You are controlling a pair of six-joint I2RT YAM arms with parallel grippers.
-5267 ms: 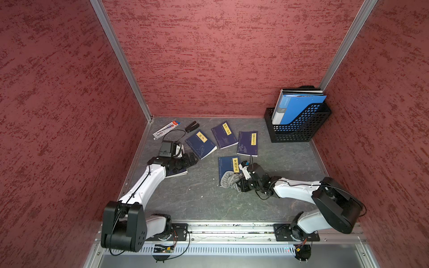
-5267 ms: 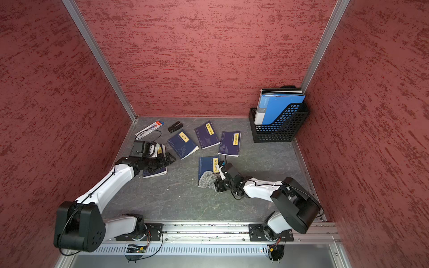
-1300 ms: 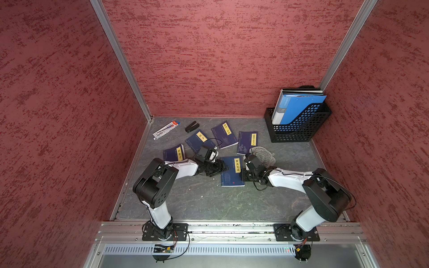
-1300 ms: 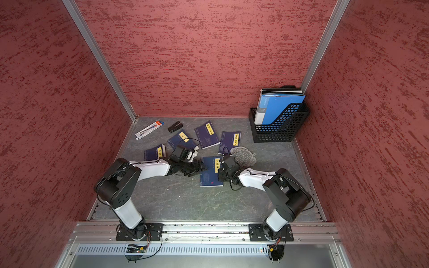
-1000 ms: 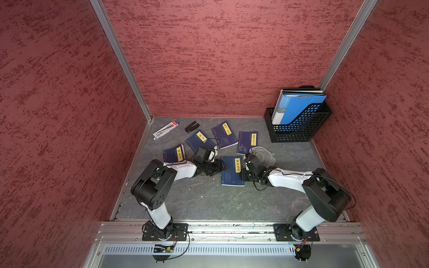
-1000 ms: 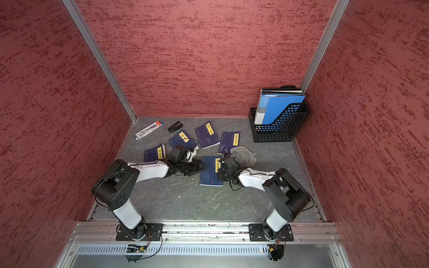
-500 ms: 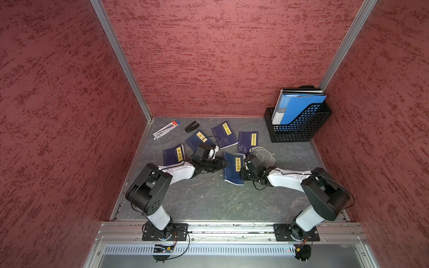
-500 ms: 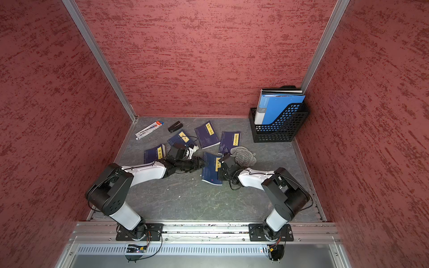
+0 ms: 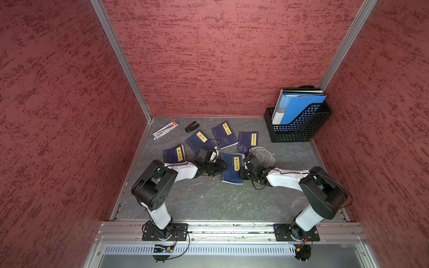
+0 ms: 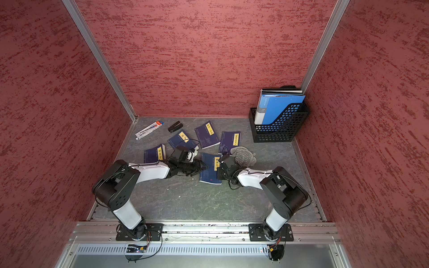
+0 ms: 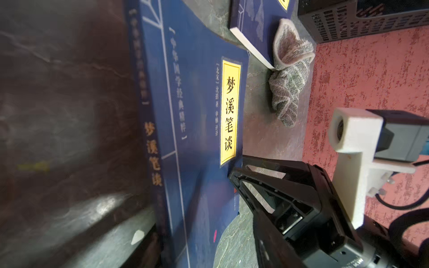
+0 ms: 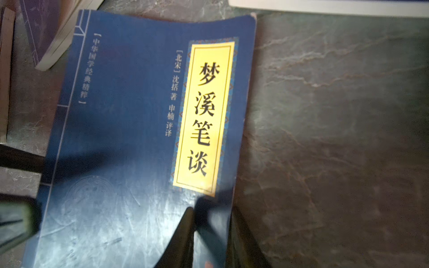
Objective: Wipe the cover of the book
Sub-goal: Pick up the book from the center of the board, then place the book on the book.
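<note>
The book (image 9: 229, 172) is dark blue with a yellow title label and lies mid-table in both top views (image 10: 209, 172). My right gripper (image 12: 212, 210) is partly open on its right edge, one finger (image 12: 185, 232) on the cover and the other beside the edge. From the left wrist view, that gripper (image 11: 234, 178) meets the book (image 11: 197, 104) beside the label. My left gripper (image 9: 221, 166) is open at the spine side, the book's near corner between its blurred fingers (image 11: 148, 250). A grey cloth (image 9: 263, 154) lies loose on the table behind the right gripper, held by neither.
Several other blue books (image 9: 224, 134) lie behind and left of the held one, one (image 9: 174, 154) close to my left arm. A black mesh file rack (image 9: 297, 130) with blue folders stands back right. A pen pack (image 9: 166, 130) and a black stapler (image 9: 192, 126) lie back left. Red walls enclose the table.
My left gripper has slid right, up to the book's spine edge, and its jaws have drawn about half shut. The right gripper has stayed on the book's right edge; the cloth has moved back and to the right.
</note>
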